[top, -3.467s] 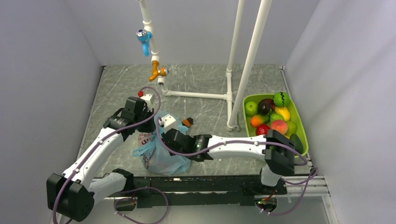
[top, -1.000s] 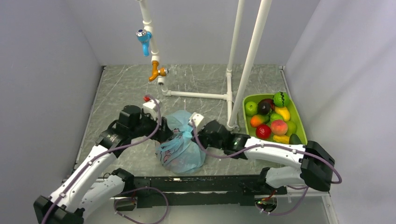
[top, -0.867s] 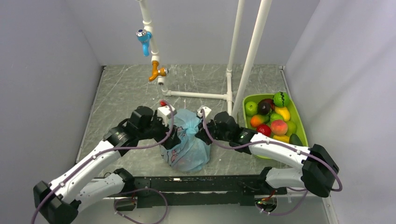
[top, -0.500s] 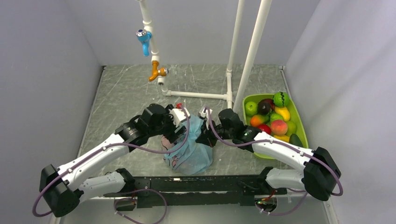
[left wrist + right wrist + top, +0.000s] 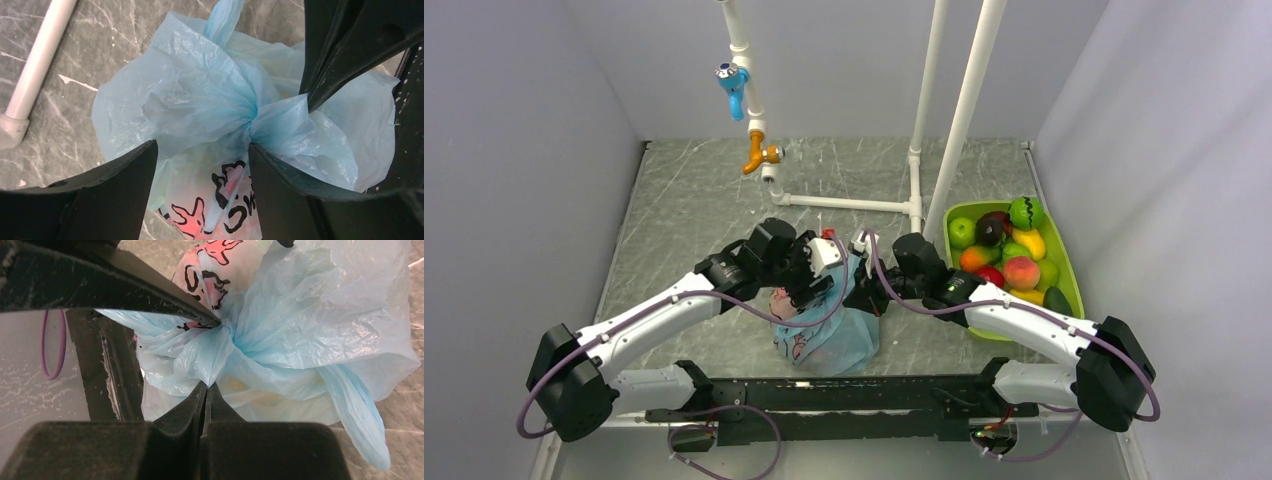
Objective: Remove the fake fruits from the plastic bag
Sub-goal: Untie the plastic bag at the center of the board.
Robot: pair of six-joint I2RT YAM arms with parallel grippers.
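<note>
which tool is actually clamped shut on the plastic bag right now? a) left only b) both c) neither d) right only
d: in the right wrist view the right tool has its fingertips closed on a fold of the plastic bag, while the left tool stands open, one finger on each side of the knot.

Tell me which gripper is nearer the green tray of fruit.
Right. The right gripper pinches the plastic bag on the side facing the green tray; the left gripper straddles the bag's neck from the other side.
</note>
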